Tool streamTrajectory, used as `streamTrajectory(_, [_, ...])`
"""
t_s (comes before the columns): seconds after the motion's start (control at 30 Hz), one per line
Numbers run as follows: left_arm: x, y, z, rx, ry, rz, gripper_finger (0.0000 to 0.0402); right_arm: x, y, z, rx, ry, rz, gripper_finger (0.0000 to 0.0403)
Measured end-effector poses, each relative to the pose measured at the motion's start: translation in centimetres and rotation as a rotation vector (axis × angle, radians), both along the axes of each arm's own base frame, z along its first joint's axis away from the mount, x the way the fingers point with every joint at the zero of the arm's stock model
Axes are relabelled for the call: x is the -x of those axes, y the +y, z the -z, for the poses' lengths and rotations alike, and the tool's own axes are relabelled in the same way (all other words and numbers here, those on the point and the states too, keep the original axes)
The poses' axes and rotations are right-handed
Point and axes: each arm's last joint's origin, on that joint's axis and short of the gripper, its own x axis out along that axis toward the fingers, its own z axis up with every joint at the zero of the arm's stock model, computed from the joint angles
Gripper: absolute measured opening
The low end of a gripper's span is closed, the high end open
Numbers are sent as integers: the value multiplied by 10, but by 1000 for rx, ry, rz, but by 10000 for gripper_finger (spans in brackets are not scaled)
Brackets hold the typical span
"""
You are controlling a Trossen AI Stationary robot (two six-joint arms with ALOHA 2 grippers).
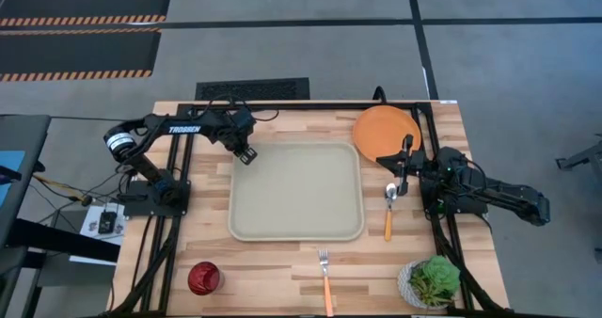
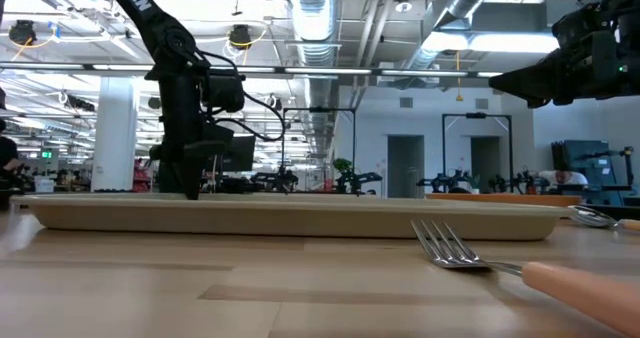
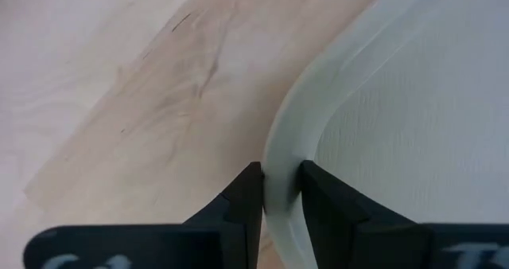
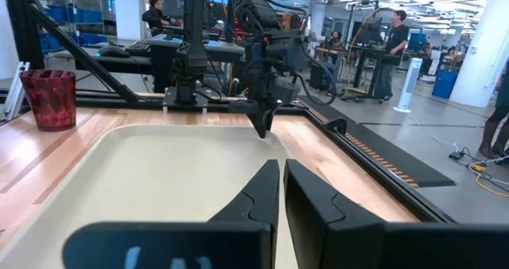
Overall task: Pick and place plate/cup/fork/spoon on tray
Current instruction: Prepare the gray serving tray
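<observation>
The pale grey-green tray (image 1: pixel 296 191) lies flat on the middle of the table. My left gripper (image 1: pixel 247 155) is shut on its far left corner and shows in the low view (image 2: pixel 195 191). The orange plate (image 1: pixel 386 130) lies at the far right. The spoon (image 1: pixel 389 210) lies right of the tray. The fork (image 1: pixel 325 280) lies near the front edge, and the dark-red cup (image 1: pixel 203 278) stands at the near left. My right gripper (image 1: pixel 403 172) is shut and empty, raised above the spoon's bowl end. My left gripper (image 3: pixel 280 191) pinches the tray's raised rim (image 3: pixel 278 153) at the rounded far left corner, with one finger (image 3: pixel 326 201) inside the tray and one (image 3: pixel 238 201) outside. The fingers come from above, pointing down. The tray rests flat on the table.
A white pot with a green plant (image 1: pixel 433 280) stands at the near right corner. Black frame rails run along the table's left, right and far sides. Bare wood lies left of the tray and between the tray and the front edge. People stand in the room beyond.
</observation>
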Motion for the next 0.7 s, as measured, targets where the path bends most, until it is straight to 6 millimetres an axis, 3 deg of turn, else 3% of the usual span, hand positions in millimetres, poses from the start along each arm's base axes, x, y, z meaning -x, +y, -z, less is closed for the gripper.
streamTrajectory(0.7, [-2,1,0,-22,-9,29,72,0,0,0,0,0,0,47])
